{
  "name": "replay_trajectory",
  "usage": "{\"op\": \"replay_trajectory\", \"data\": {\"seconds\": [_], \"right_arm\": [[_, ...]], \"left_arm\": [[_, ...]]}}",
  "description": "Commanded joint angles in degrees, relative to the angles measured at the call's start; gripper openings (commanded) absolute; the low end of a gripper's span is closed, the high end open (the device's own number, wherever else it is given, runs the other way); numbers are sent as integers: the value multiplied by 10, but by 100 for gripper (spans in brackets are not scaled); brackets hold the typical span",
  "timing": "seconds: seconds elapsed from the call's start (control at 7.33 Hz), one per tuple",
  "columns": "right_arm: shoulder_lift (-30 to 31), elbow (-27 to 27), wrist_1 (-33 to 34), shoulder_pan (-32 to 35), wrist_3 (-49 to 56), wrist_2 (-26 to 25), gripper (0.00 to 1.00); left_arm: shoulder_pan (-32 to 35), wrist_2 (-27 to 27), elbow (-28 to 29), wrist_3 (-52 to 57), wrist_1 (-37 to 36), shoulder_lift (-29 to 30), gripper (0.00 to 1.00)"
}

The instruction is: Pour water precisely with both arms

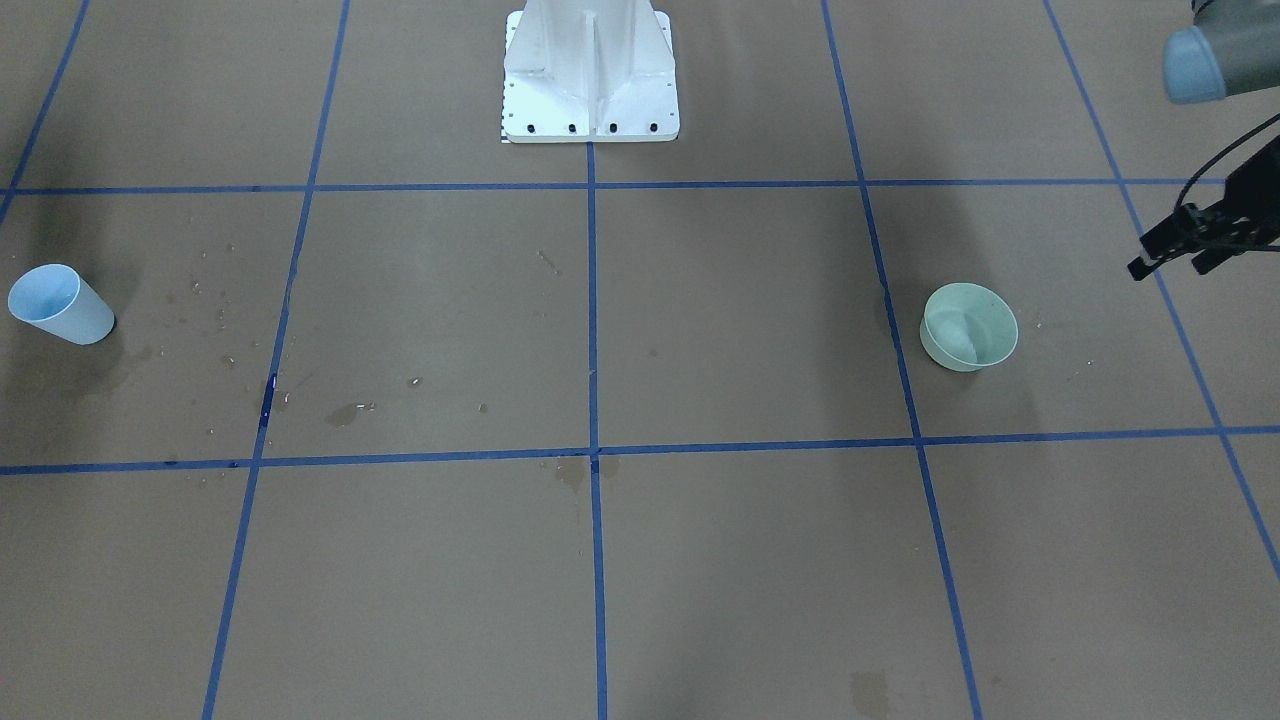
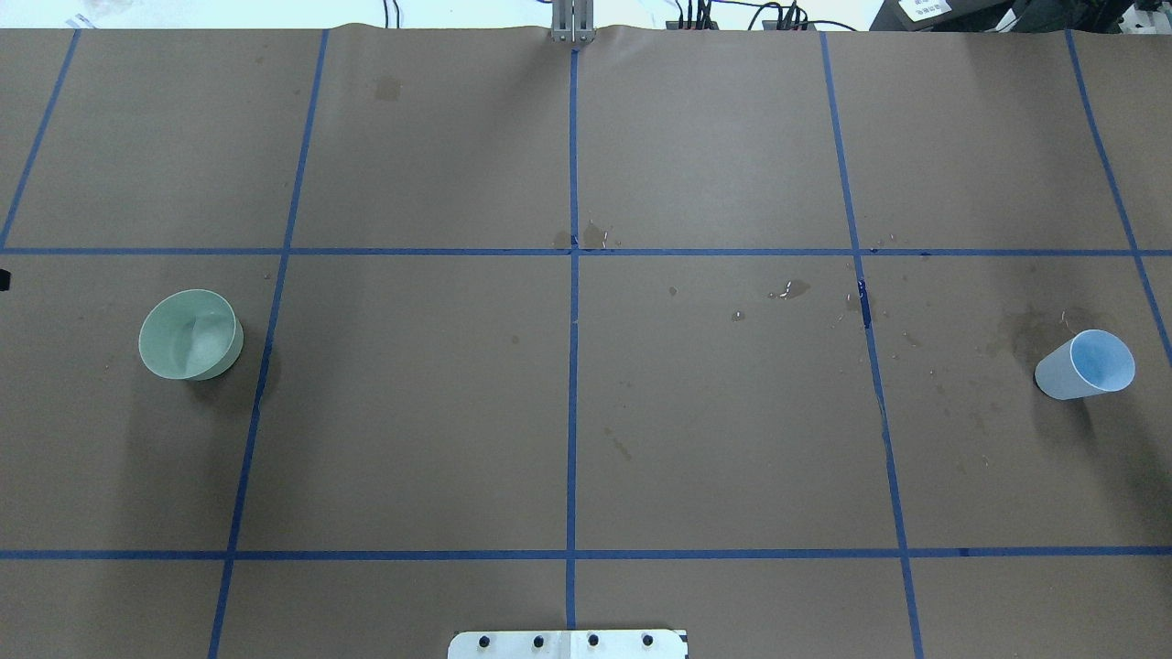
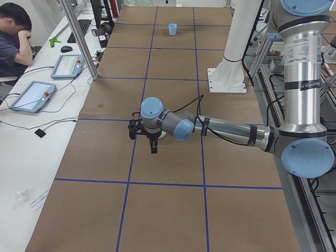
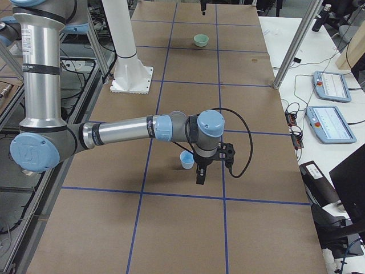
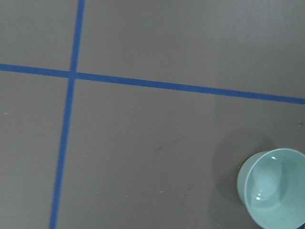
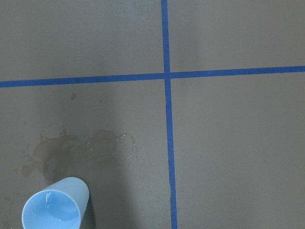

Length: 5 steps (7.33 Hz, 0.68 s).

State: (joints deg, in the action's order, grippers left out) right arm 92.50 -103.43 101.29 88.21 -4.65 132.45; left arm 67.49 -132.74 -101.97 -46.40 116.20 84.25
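Observation:
A light-blue cup [image 1: 60,305] stands upright on the brown table, on the robot's right [image 2: 1085,364]. A pale-green cup [image 1: 968,326] stands on the robot's left [image 2: 190,335]. Faint glints of water show inside the blue cup [image 6: 55,210] and the green cup [image 5: 274,188]. My left gripper [image 1: 1168,268] hovers beside the green cup, apart from it; its fingers look spread and empty. My right gripper [image 4: 201,171] hangs just beside the blue cup [image 4: 186,160]. It shows only in the right side view, and it is open.
The white pedestal base [image 1: 590,80] stands at the robot's edge of the table. Blue tape lines grid the table. Small drops and damp stains [image 2: 787,291] lie between the middle and the blue cup. An operator [image 3: 13,31] sits beside the table with tablets.

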Motion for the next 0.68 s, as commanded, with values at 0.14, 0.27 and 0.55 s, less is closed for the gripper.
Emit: {"op": "replay_trajectory", "data": {"seconds": [0.14,0.27,0.55], "right_arm": [[0,-1,0,0,0,-1,99],[1,-3,0,0,0,-1,99],[1,-2,0,0,1,-2,99]], "left_arm": [[-118,70,56,-157,130,26,99],[-134,71,56,-176,130,38,99],[-148,71,64,-176,130,42,99]]}}
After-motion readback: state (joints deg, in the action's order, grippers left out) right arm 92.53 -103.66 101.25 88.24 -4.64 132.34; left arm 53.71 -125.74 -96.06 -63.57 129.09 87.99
